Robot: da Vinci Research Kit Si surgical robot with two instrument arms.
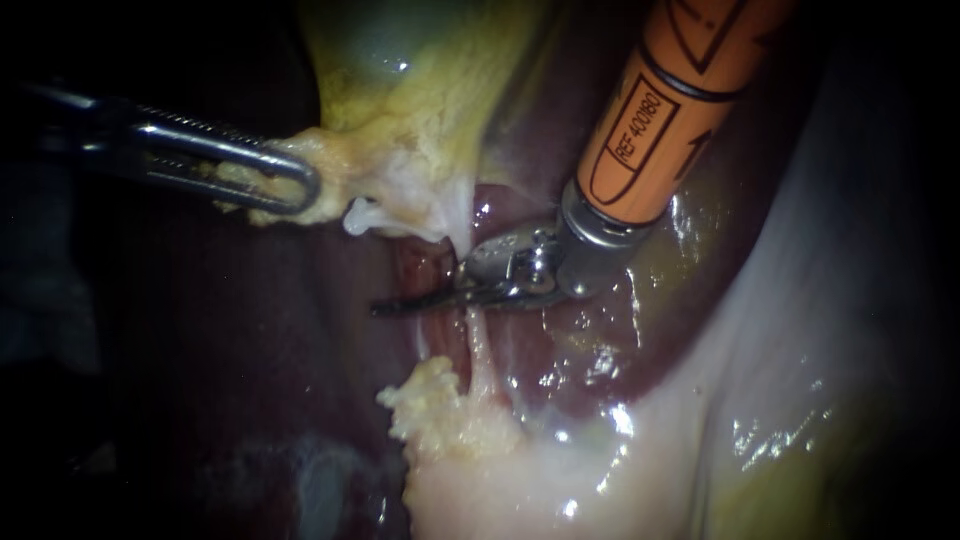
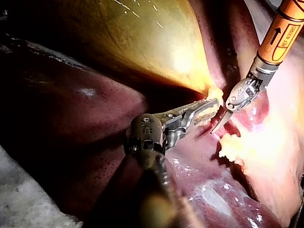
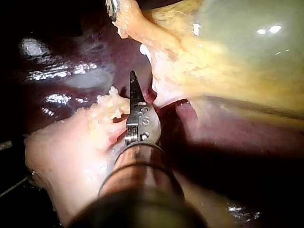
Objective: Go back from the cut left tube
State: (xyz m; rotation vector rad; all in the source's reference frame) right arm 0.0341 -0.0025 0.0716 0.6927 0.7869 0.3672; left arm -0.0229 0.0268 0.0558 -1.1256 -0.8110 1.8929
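Observation:
My right instrument (image 1: 388, 307), on an orange shaft from the upper right, ends in thin blades that lie together and point left. They sit between a white cut stump (image 1: 360, 215) under the gallbladder (image 1: 400, 70) and a yellowish fatty lump (image 1: 435, 405) below. Just behind the blades, a thin pale tube (image 1: 480, 350) runs down to the lump. The blades hold nothing. My left instrument (image 1: 300, 185) comes in from the left, its jaws shut on yellow tissue at the gallbladder's neck. The left wrist view shows this grip (image 2: 211, 105), with the blades (image 2: 216, 128) close beside it.
Dark red liver (image 1: 250, 330) lies beneath and to the left of the working spot. Pale glistening tissue (image 1: 700, 420) fills the lower right. The yellow-green gallbladder body (image 3: 247, 47) is held up above the blades (image 3: 133, 78).

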